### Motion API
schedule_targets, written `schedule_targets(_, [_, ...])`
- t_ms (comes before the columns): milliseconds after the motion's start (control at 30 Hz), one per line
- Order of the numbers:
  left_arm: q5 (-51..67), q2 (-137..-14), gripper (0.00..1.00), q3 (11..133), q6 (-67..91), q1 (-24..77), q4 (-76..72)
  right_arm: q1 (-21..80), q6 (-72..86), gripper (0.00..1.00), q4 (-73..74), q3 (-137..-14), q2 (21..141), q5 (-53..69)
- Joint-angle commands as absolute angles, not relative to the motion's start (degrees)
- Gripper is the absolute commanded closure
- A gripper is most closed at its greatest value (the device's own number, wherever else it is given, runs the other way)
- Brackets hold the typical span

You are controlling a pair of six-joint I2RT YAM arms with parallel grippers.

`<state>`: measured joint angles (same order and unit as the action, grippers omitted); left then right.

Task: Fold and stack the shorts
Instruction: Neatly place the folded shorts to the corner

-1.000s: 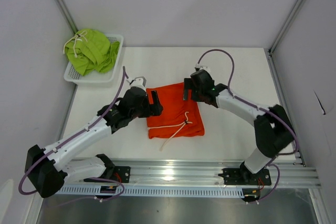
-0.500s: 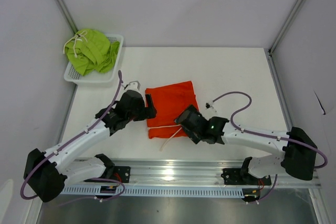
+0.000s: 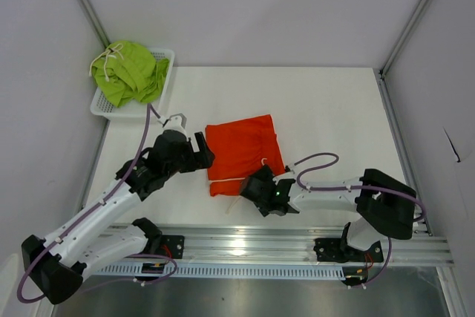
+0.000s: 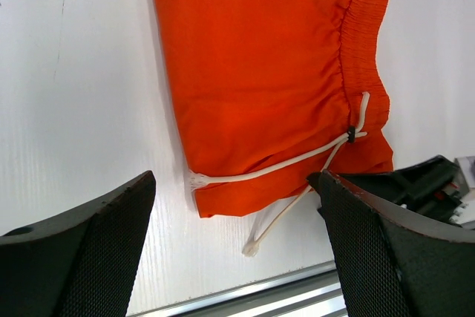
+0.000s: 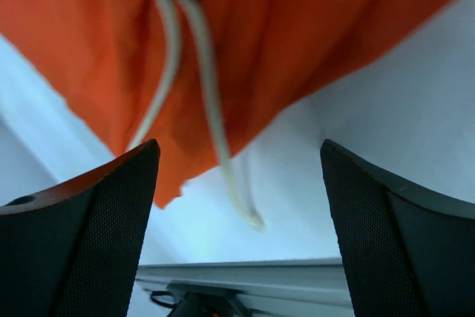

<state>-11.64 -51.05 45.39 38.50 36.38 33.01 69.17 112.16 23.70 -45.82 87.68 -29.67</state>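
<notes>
The orange shorts (image 3: 243, 150) are lying folded on the desk (image 3: 334, 109), the green shorts (image 3: 130, 70) sitting in the basket (image 3: 159, 102). The left claw (image 3: 205, 151) and right claw (image 3: 250, 185) are both gaping, holding nothing. The right one's hovering by the drawstring (image 3: 241, 198); snagging it could undo the fold.

No lettering, label, brand mark, number or sign is legible in any of the three views.
</notes>
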Motion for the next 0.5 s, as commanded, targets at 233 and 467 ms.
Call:
schedule_targets(233, [-12.5, -48.1, 0.09, 47.9, 37.6, 35.8, 36.1, 67.7, 132.7, 0.28, 10.7, -45.4, 96.1, -31.7])
schedule_targets(467, [-12.5, -48.1, 0.09, 48.4, 37.3, 35.7, 36.7, 65.6, 127.4, 0.91, 11.5, -41.8, 91.8, -34.3])
